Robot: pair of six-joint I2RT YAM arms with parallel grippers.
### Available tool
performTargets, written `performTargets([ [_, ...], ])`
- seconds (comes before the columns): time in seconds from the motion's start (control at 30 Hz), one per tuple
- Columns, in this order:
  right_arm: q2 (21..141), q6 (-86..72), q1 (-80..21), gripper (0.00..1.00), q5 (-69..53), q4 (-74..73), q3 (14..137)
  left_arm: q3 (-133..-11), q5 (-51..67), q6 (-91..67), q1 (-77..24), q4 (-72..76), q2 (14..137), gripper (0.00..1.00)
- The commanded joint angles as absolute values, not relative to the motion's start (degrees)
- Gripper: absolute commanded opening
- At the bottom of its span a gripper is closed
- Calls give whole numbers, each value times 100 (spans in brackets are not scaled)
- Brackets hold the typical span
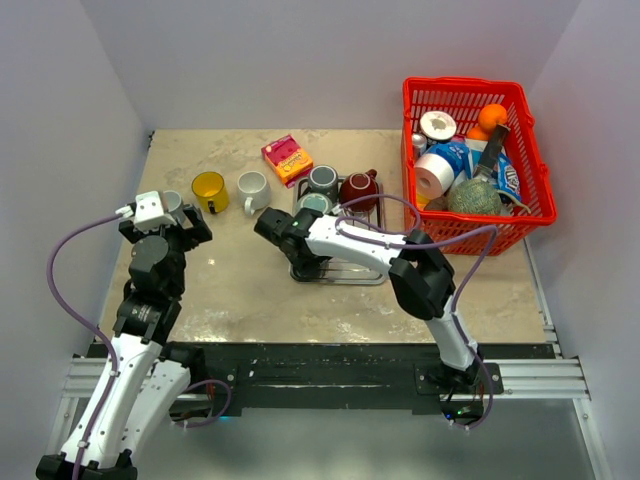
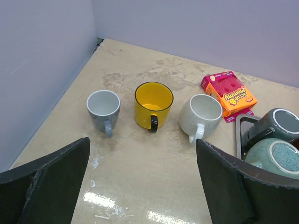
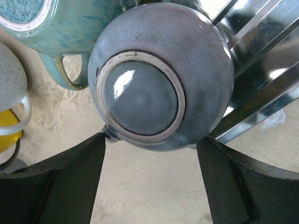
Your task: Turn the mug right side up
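Mug, blue-grey and base-up, rests on the metal rack near the middle of the table, just beside a teal mug. At far left, the left hand hovers with its fingers spread, holding nothing. Ahead of it, a grey mug, a yellow mug and a speckled white mug stand upright in a row, then an orange-and-pink box. The right hand is spread wide, its fingertips at the near edge of the inverted mug; whether they touch it cannot be told. A red basket of groceries sits far right.
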State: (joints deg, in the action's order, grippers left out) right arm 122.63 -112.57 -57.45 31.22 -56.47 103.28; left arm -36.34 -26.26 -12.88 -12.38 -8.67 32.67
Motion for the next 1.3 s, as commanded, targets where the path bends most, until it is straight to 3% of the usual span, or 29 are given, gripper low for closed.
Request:
performTargets([
  [0.0,12085,-12621,-5608,81,3252,-5941,9976,-3718,-2786,-1345,-1195,-686,3252,99],
  [0.4,11355,-12718,-5440,81,3533,-5915,9035,-3727,-2742,-1354,-1195,-721,3278,99],
  [0.6,11592,-12709,-5440,82,3524,-6073,9465,-3718,-2768,-1345,-1195,-747,3278,99],
  [0.93,12198,-13218,-5326,76,3419,-6811,10616,-3709,-2891,-1327,-1195,-738,3322,99],
  [1.27,12015,-13623,-5186,89,3138,-6680,10073,-3683,-2936,-1292,-1195,-694,3322,99],
])
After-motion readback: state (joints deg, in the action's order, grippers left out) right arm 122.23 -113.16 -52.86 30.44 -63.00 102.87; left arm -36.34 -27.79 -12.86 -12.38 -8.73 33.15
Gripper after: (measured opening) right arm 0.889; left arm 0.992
